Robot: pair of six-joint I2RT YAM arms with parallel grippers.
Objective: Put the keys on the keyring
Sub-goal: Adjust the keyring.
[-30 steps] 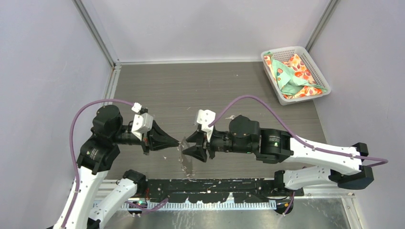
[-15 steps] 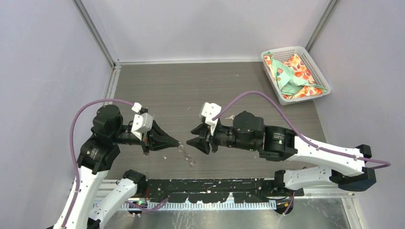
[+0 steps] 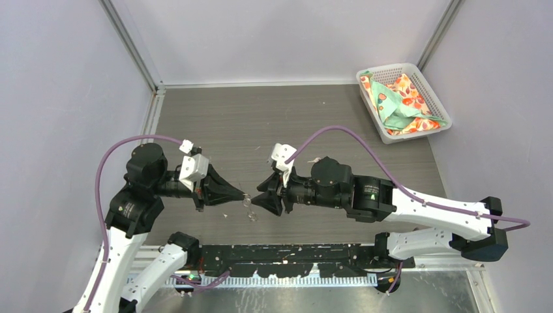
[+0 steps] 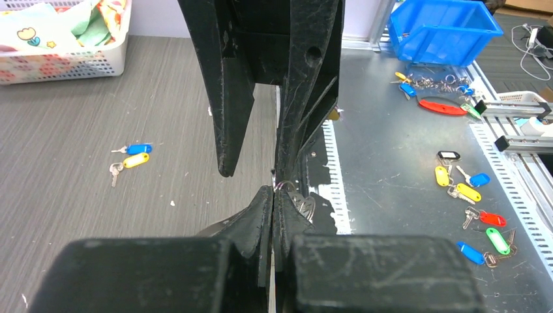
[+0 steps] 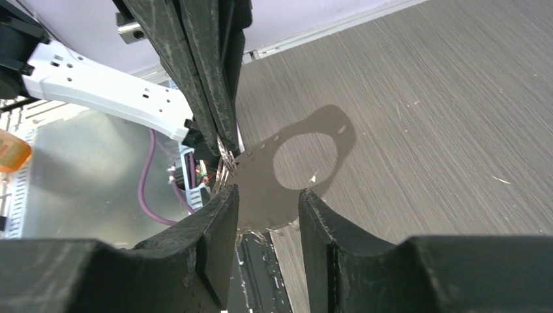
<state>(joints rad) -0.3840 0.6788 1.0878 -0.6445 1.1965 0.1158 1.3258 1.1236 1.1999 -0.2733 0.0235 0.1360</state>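
Nearest me, at the six o'clock edge of the table (image 3: 261, 117), the two arms meet tip to tip. The left gripper (image 3: 240, 194) is pinched tight on the keyring (image 5: 225, 158), whose thin loop droops from its fingertips. The right gripper (image 3: 259, 199) faces it with its jaws half apart and nothing between them.

The keys (image 4: 130, 155) lie flat on the table, out toward two o'clock from the grippers and well apart from them. The blue-headed key (image 4: 139, 149) lies just beside the yellow-headed key (image 4: 135, 160). Neither looks threaded onto the loop.

The trouble I'd expect is here. The fingertips are so close that a small misjudged closing could knock them together. It could also tug the floppy loop out of the left pinch. The keys are tiny and lie flat, so a grab could skid off them.

Round toward four o'clock, off the table, loose tagged keys (image 4: 464, 192) in several colours are scattered on a metal bench. Beyond them is a blue bin (image 4: 443, 32); I cannot see what it holds.

Farthest, in the two o'clock corner, a white basket (image 3: 374, 111) holds a crumpled patterned cloth (image 3: 401, 107).
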